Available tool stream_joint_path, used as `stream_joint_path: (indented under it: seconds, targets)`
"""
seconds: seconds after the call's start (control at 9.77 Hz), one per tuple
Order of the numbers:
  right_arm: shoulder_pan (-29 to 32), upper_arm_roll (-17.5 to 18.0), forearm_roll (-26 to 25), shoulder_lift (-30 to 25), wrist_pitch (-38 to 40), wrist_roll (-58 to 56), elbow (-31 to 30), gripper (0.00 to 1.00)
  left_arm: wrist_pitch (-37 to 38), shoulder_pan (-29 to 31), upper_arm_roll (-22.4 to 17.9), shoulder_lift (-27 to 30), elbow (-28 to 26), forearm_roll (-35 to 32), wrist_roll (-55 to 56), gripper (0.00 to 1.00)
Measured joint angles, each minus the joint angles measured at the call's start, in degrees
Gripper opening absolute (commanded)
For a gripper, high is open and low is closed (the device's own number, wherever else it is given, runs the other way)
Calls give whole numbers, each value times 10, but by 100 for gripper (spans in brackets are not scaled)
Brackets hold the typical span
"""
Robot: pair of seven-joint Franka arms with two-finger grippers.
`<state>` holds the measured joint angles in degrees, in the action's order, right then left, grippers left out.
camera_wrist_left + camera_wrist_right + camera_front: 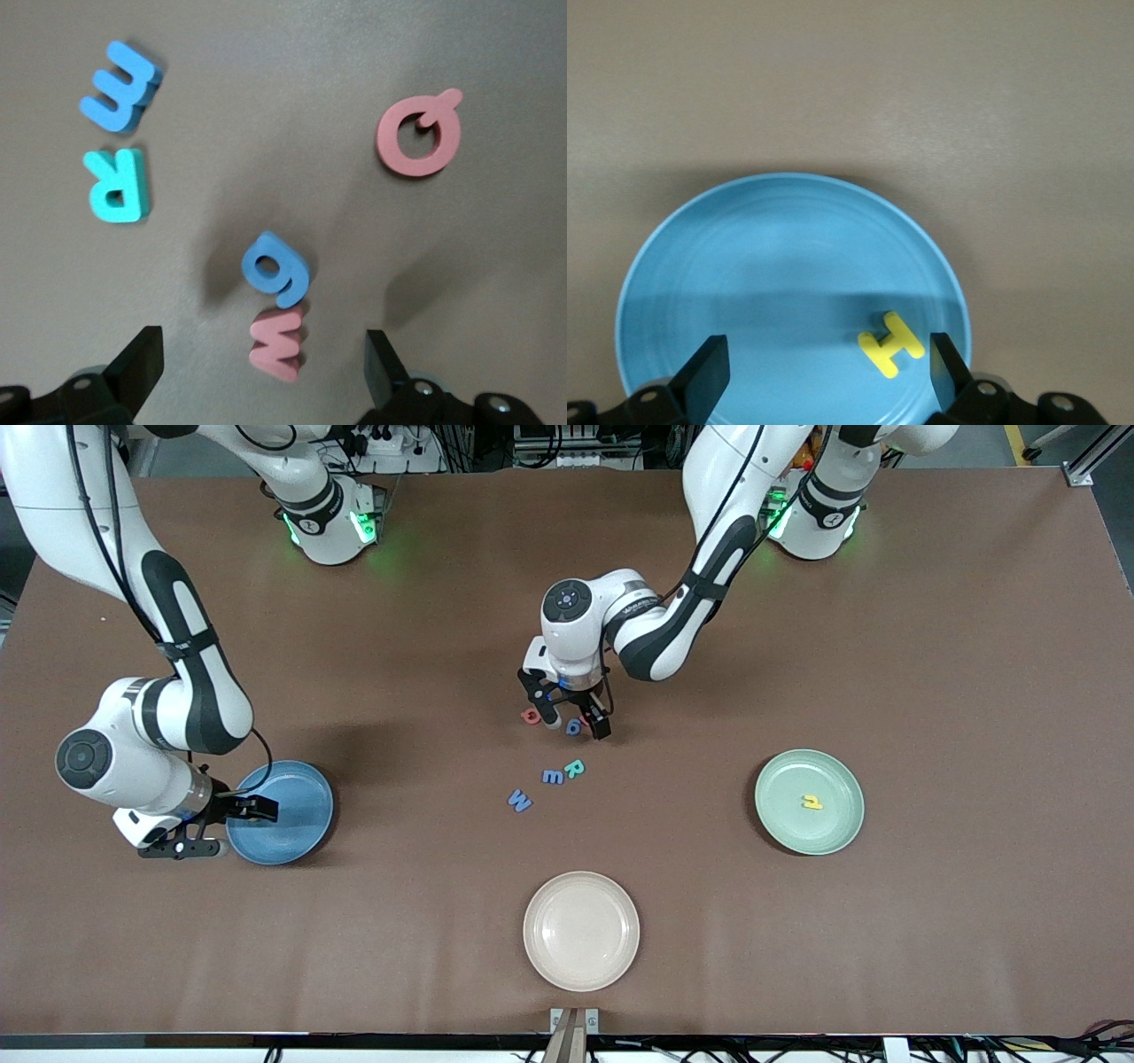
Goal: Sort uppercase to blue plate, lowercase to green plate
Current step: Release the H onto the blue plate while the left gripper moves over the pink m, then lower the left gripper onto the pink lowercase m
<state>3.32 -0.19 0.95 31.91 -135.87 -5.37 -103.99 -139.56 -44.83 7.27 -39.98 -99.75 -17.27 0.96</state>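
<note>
The left hand [257,367], fingers spread, hovers over a blue foam lowercase g [275,268] touching a red foam w [276,343], risking pinching both together, while the spread right hand [824,372] hangs over the round light-blue plate [700,266] holding a yellow foam H [891,343].

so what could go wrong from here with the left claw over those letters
1. The open left claw hangs over the blue g, which touches the red w; closing could catch both or knock one aside.
2. The red Q lies close by on the table and could get nudged.
3. The open right claw sits low over the blue plate beside the yellow H; lifting away carelessly could clip the rim.
</note>
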Motion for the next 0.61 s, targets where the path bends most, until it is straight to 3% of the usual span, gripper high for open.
stream_joint_path:
  seconds: [0.61]
  targets:
    - [-10, 1, 0, 0, 4, 8, 0, 100, -66, 13, 3, -7, -28, -1, 0, 100]
